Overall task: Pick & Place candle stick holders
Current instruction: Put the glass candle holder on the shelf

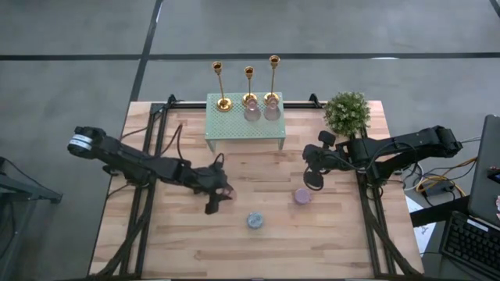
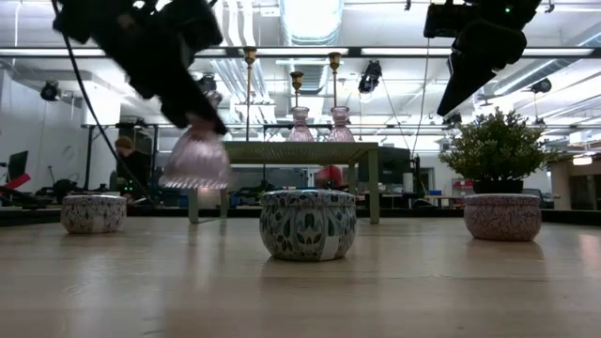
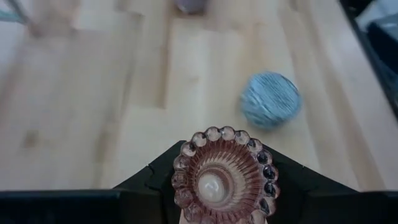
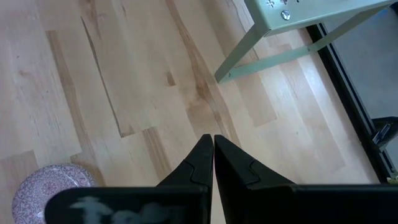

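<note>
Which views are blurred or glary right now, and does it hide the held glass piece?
Low view: the left gripper and its pink glass holder are smeared, ceiling lights glare behind. Left wrist view: the holder is sharp, the blue tin and wood table soft. High view: even light, clear.

Light is bright and even, coming from ceiling tubes at 12 o'clock in the low view, which glare white. The table shows only soft shadows. In the low view the pink glass holder at 9 o'clock is smeared by motion blur. In the left wrist view the far wood toward 11 o'clock is out of focus.
</note>
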